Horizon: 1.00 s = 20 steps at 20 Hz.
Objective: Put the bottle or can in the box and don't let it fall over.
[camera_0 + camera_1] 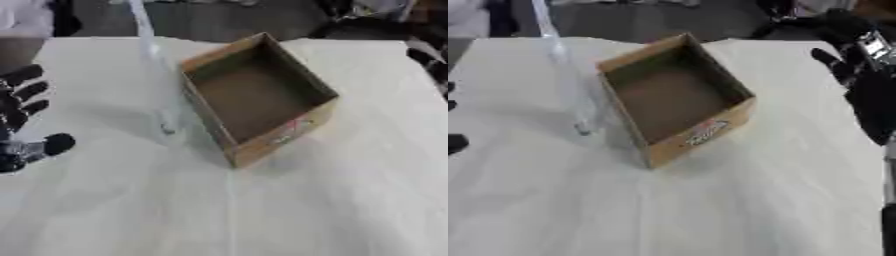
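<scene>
Left hand point(24, 117) hangs spread and holding nothing, left of the clear bottle point(162, 85) beside the box point(262, 132).

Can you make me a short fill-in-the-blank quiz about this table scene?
1. The cardboard box on the white table has nothing inside; it is ____.
2. The clear bottle stands on the box's ____ side.
3. The left robot hand has its fingers ____, holding nothing.
4. The right robot hand shows at the ____ edge of the right eye view.

Answers: empty; left; open; right
</scene>
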Motion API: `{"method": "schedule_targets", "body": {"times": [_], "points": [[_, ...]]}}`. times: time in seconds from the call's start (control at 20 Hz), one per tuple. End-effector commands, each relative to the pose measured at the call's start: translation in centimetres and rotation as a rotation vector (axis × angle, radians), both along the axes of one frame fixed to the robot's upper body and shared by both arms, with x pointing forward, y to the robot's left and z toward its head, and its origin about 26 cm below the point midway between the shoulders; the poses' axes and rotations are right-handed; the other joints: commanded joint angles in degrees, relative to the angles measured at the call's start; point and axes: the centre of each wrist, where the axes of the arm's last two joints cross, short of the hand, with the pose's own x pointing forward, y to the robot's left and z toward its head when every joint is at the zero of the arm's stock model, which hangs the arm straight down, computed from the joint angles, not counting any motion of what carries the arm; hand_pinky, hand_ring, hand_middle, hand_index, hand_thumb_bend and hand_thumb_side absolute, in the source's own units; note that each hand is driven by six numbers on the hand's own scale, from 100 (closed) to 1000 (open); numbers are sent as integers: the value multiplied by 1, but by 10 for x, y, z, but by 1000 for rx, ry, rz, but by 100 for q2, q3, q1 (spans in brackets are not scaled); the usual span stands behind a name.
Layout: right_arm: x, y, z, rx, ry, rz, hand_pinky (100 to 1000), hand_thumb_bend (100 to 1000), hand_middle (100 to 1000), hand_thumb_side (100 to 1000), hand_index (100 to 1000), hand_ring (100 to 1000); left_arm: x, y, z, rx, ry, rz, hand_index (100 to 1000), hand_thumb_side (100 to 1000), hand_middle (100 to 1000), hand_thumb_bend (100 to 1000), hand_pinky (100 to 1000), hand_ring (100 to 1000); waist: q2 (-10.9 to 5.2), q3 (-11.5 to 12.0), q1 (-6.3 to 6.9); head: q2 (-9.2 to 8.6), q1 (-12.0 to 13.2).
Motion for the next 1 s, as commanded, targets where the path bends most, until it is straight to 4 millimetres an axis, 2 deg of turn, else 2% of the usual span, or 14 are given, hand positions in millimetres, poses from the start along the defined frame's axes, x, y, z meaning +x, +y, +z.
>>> {"method": "schedule_targets", "body": {"times": [0.05,0.75,1.0], "points": [[-2,-1,10,-23,-28,-3,971,100,1000,537,855,1000,-3,1,7,25,-20,-5,885,100,1000,836,1000,1000,-74,-5,13,-52,-3],[-2,-1,10,-25,-29,-3,971,100,1000,535,854,1000,-3,2,9,22,-26,5,878,100,1000,829,1000,1000,-69,-17,13,-19,34],[-2,-1,10,-25,-29,-5,971,100,1000,535,854,1000,-3,5,12,-8,-96,20,854,100,1000,819,1000,1000,-68,-18,13,-1,53]]}}
